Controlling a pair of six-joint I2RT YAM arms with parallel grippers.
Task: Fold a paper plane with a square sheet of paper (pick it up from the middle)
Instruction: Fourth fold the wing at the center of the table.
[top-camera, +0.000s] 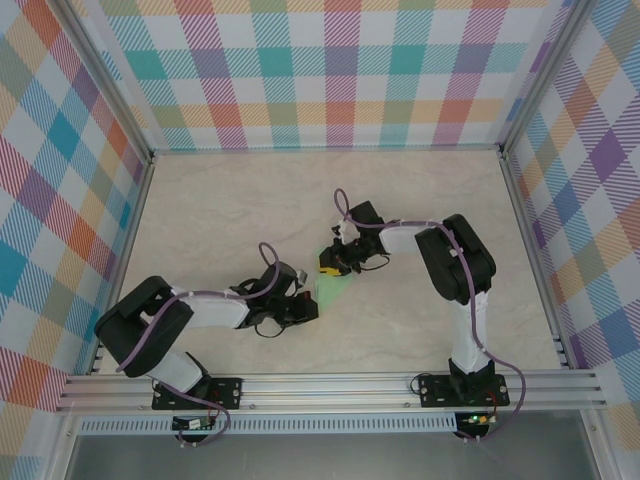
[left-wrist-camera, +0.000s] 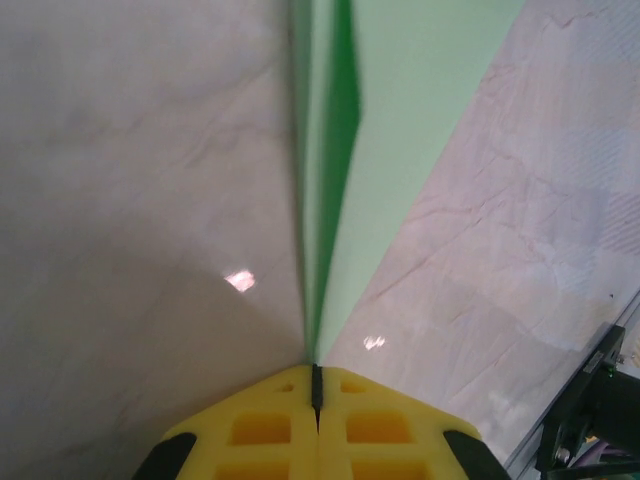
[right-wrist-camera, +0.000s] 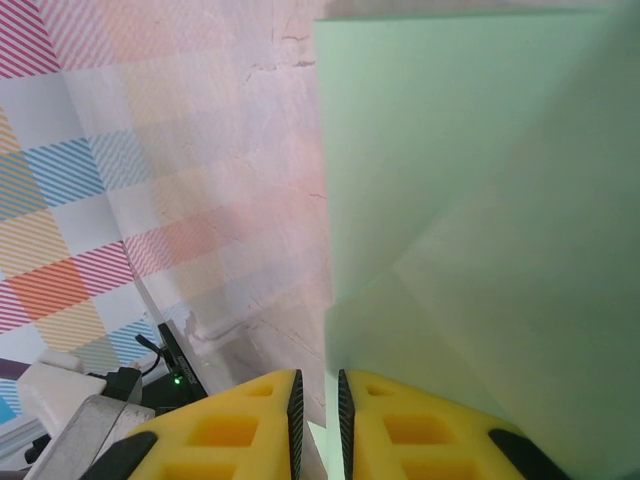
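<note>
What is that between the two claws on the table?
The green paper plane spans the gap between the left claw and the right claw, seen in the top view.

Overhead light is bright and even, throwing only soft shadows on the table (top-camera: 420, 200). In the left wrist view two small glare spots shine on it, and the plane (left-wrist-camera: 420, 120) blurs close to the lens. The right wrist view is clear and colourful.
</note>
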